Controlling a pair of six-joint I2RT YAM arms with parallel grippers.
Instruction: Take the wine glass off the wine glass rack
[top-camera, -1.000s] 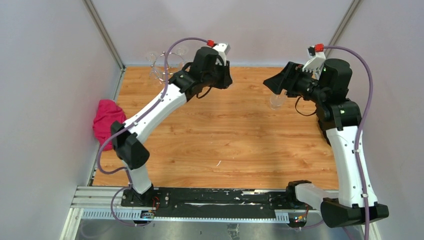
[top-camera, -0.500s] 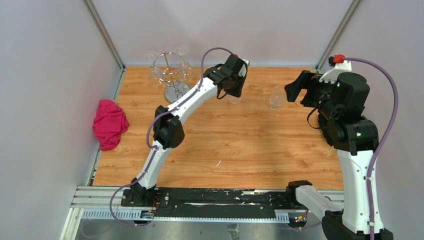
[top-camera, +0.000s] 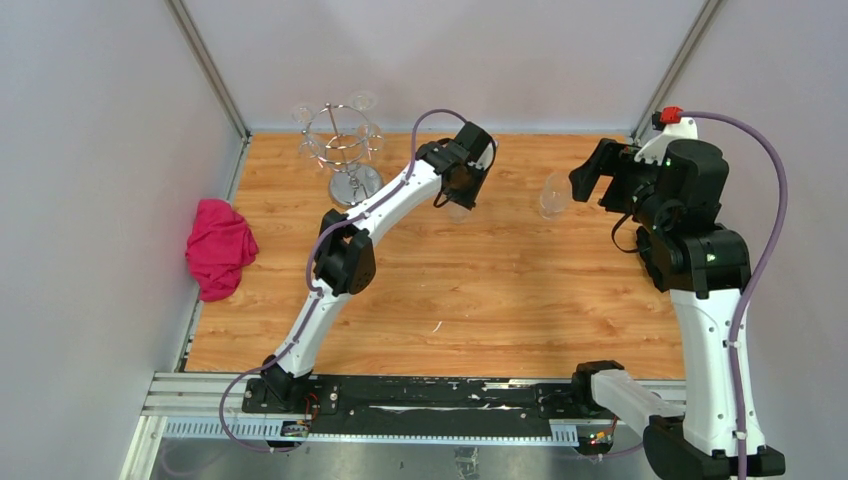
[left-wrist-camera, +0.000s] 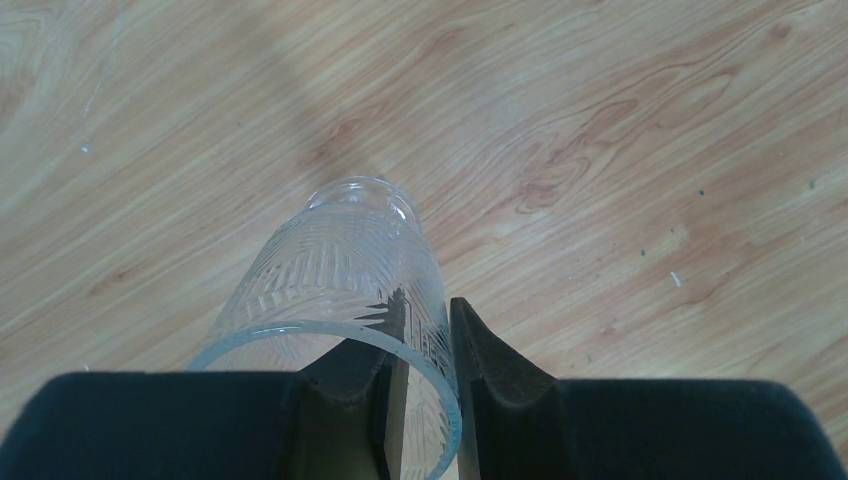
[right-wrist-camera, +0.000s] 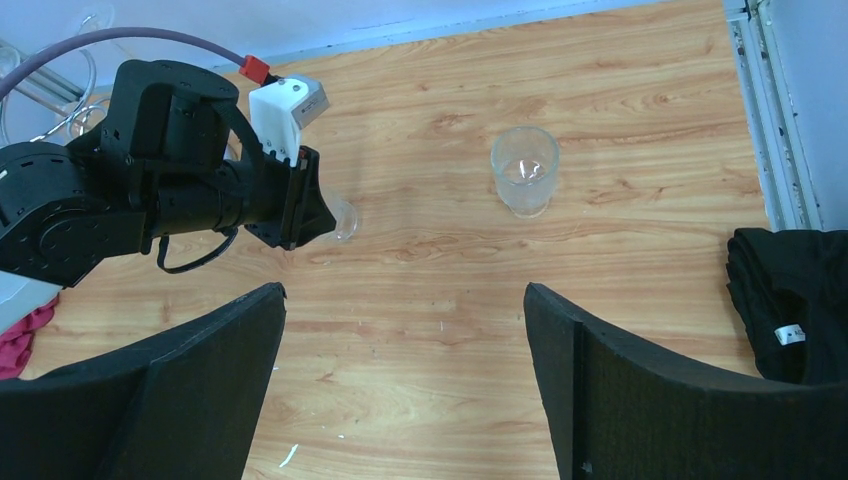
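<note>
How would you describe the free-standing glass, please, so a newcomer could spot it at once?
On the wooden table, look at the far right part, just ahead of the open right gripper. A clear glass stands there upright on bare wood. Unlike the pinched glass in the left gripper and the glasses on the rack, nothing holds it.

Table (top-camera: 480, 300) centre and near side bare: free passage. Wine glass rack (top-camera: 345, 150) filled far-left corner. Left arm (top-camera: 385, 203) slanted across left half, glass (left-wrist-camera: 340, 270) pinched in left gripper (left-wrist-camera: 425, 320). Second glass (right-wrist-camera: 524, 170) stood upright just ahead of right gripper (right-wrist-camera: 403, 295), fingers spread. Red cloth (top-camera: 218, 246) at left edge.
</note>
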